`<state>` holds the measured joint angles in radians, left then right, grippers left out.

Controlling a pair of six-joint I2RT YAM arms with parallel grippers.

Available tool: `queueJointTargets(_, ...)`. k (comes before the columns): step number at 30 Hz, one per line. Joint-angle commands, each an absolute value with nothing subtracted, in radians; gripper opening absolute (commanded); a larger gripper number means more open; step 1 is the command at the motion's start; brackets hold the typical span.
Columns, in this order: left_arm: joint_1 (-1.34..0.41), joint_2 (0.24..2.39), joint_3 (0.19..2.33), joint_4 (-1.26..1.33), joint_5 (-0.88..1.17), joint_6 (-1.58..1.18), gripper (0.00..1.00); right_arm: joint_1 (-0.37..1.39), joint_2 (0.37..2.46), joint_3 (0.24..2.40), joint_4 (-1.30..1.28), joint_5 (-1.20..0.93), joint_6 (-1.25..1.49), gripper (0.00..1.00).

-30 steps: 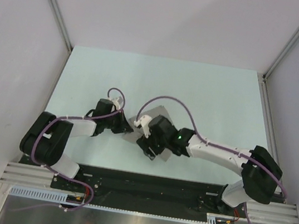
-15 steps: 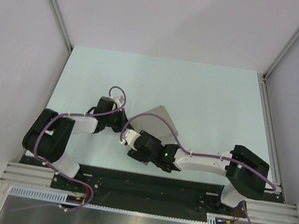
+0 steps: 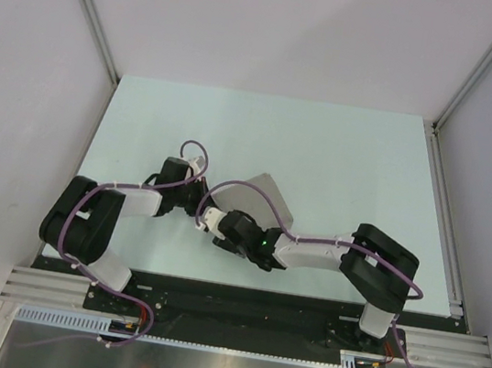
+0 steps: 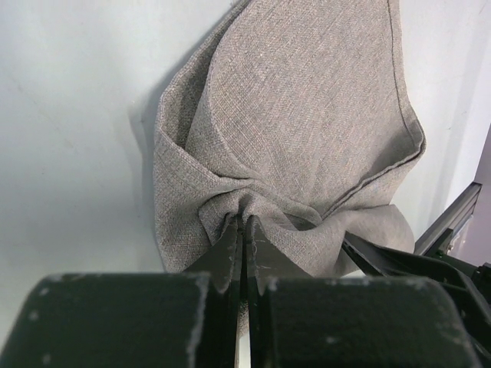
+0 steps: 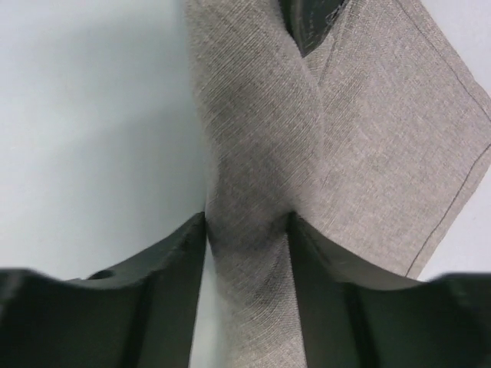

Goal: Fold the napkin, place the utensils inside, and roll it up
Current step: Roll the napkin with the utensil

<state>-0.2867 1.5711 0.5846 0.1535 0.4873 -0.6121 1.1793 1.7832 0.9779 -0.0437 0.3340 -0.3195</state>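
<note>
napkin (image 3: 267, 196) sits on the tabletop (image 3: 343, 152) toward the near edge, slightly left of centre, partly under both arms. It is bunched and folded over itself, not flat, with one hemmed corner lying spread out flat toward the far side. left gripper (image 4: 244, 230): fingers pressed together, pinching a gathered pleat at the napkin's edge, with folds fanning out from the pinch. right gripper (image 5: 247, 230): fingers on either side of a folded band of napkin, cloth touching both inner faces and narrowed between them, but it's still closing on it. The two grippers are just beside each other at the napkin's near-left edge.
</note>
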Motion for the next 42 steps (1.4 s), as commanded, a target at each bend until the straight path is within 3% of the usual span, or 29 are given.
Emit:
queueJointTargets(1,-0.278,1.603,0.603,0.147,0.437,-0.578,0.00,1.134,1.831,1.029,-0.047,0.243,-0.319,0.47)
queueJointTargets(4,-0.278,1.592,0.614,0.167,0.462,-0.577,0.00,1.101,1.853,1.058,-0.101,0.161,-0.295,0.40)
queueJointTargets(8,-0.272,1.554,0.643,0.152,0.453,-0.578,0.11,1.066,1.856,1.094,-0.191,0.017,-0.249,0.35)
queueJointTargets(9,-0.268,1.530,0.647,0.141,0.448,-0.577,0.23,1.045,1.858,1.106,-0.208,-0.062,-0.235,0.34)
queueJointTargets(12,-0.249,1.459,0.652,0.126,0.417,-0.583,0.41,0.987,1.865,1.121,-0.259,-0.216,-0.181,0.30)
queueJointTargets(15,-0.227,1.401,0.632,0.107,0.371,-0.583,0.48,0.953,1.871,1.140,-0.302,-0.329,-0.150,0.27)
queueJointTargets(22,-0.219,1.258,0.499,0.190,0.396,-0.566,0.53,0.865,1.922,1.204,-0.371,-0.554,-0.112,0.25)
queueJointTargets(31,-0.241,1.288,0.465,0.299,0.483,-0.543,0.64,0.813,2.029,1.322,-0.440,-0.727,-0.120,0.25)
queueJointTargets(42,-0.265,1.426,0.485,0.368,0.497,-0.541,0.60,0.778,2.118,1.396,-0.479,-0.822,-0.126,0.24)
